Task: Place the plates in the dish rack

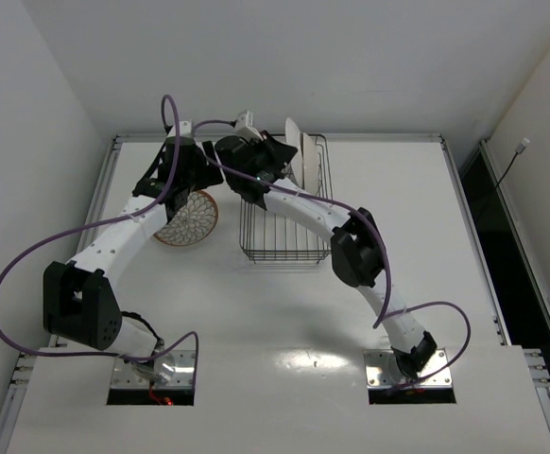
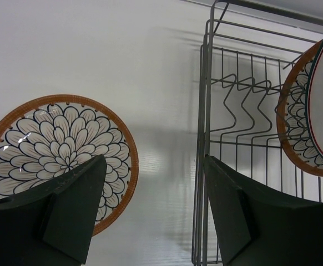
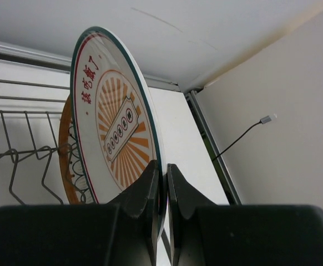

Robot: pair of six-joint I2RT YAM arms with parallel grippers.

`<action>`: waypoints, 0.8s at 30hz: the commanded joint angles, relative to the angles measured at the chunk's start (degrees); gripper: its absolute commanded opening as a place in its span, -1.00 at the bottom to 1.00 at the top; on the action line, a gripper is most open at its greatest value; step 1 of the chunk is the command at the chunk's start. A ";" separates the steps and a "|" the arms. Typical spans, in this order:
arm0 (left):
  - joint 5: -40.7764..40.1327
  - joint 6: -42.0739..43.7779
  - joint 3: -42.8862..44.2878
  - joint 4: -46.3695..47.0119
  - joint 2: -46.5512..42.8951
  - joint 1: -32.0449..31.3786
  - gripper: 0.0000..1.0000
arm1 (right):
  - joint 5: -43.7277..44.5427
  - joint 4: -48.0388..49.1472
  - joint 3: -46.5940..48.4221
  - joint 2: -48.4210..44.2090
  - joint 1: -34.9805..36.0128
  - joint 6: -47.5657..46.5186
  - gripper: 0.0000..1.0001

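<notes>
One plate [image 1: 188, 219] with an orange rim and a petal pattern lies face up on the table, left of the dish rack [image 1: 289, 248]; it also shows in the left wrist view [image 2: 56, 149]. My left gripper [image 2: 153, 160] is open and empty, hovering between this plate and the rack's wire side [image 2: 205, 138]. My right gripper [image 3: 164, 169] is shut on the rim of an upright white plate [image 3: 117, 127] with a green edge and an orange sunburst, held at the rack's far end [image 1: 292, 142]. Another orange-rimmed plate [image 3: 67, 149] stands upright in the rack just behind it.
The rack's upright tines [image 3: 17, 158] are bare along its near part. A wall rises behind the table [image 1: 284, 76]. The table's metal edge rail [image 3: 206, 133] and a dangling cable [image 3: 245, 136] lie to the right.
</notes>
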 commanded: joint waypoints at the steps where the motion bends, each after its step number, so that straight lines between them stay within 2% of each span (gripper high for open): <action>1: -0.78 0.46 0.95 1.73 -1.70 -0.10 0.36 | 3.64 -0.19 1.19 1.36 0.12 0.56 -1.00; 5: -0.78 0.46 0.95 1.73 -1.70 -0.10 0.36 | 1.97 -6.61 3.56 1.99 0.12 6.09 -1.00; 8: -0.78 0.46 0.95 1.73 -1.70 -0.10 0.36 | 1.44 -7.85 3.57 1.99 0.12 7.77 -1.00; 13: -1.30 0.46 0.95 1.73 -1.70 -0.10 0.36 | 2.94 -5.48 2.16 -1.17 0.12 7.08 -1.00; 18: -1.30 0.46 0.95 1.73 -1.70 -0.10 0.36 | 3.64 -0.83 2.77 -2.50 0.12 1.99 -1.00; 22: -1.30 0.46 0.95 1.73 -1.70 -0.10 0.36 | 3.03 -1.52 2.77 -1.88 -0.40 1.97 -1.00; 24: -1.30 0.46 0.95 1.73 -1.70 -0.10 0.36 | 2.41 -4.93 2.08 -1.88 -0.40 5.65 -1.00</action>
